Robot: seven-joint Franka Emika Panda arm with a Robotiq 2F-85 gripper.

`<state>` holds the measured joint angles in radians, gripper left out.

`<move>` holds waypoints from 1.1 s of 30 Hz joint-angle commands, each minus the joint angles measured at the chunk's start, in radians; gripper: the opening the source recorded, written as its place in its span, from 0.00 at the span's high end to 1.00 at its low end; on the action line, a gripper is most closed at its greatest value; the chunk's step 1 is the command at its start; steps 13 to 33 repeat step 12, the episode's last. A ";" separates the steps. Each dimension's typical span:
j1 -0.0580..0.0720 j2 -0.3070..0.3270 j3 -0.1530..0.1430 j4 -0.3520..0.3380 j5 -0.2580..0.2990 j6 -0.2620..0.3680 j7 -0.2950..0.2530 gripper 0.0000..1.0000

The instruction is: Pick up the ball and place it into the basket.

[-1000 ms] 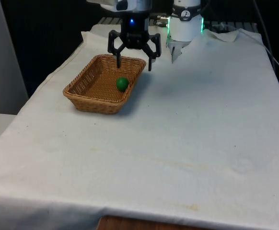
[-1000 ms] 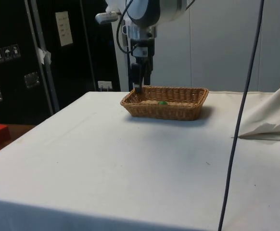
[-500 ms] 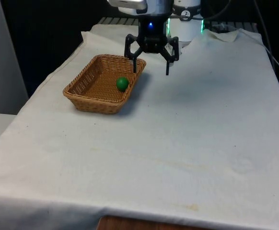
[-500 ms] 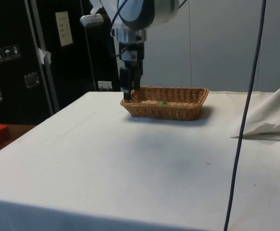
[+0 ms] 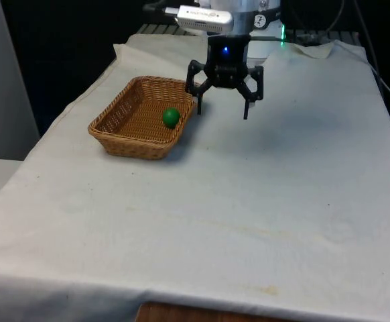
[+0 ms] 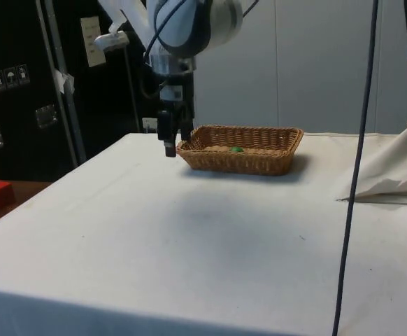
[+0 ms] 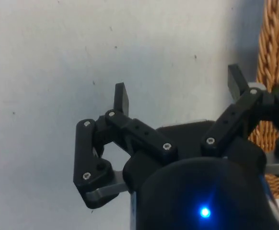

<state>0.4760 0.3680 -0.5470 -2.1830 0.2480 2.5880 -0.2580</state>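
1. Counter (image 5: 262, 201): you have a white cloth covering the whole top; it is creased and lies bunched at the far end, towards the front view's right.

2. Arm (image 6: 189, 21): white, reaching over the counter with the hand hanging below it, pointing down.

3. Basket (image 5: 124, 134): woven brown wicker, rectangular, with sloping walls. You will find it upright on the cloth at the front view's left. In the side view (image 6: 259, 157) its long wall faces the camera.

4. Hand (image 5: 222, 113): black, two fingers spread wide with nothing between them. It hangs above bare cloth just beside the basket's wall on the front view's right, outside the rim. In the side view (image 6: 170, 143) it sits just off the basket's end, above the cloth. In the wrist view (image 7: 178, 93) one fingertip lies close to the wicker wall and the other is over plain cloth.

5. Ball (image 5: 171, 117): green, small, round. You will see it on the basket's floor, near the wall closest to the hand. In the side view (image 6: 236, 149) its top peeps over the rim.
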 commanded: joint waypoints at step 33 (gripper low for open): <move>0.000 0.072 0.023 0.088 0.000 -0.054 0.061 0.00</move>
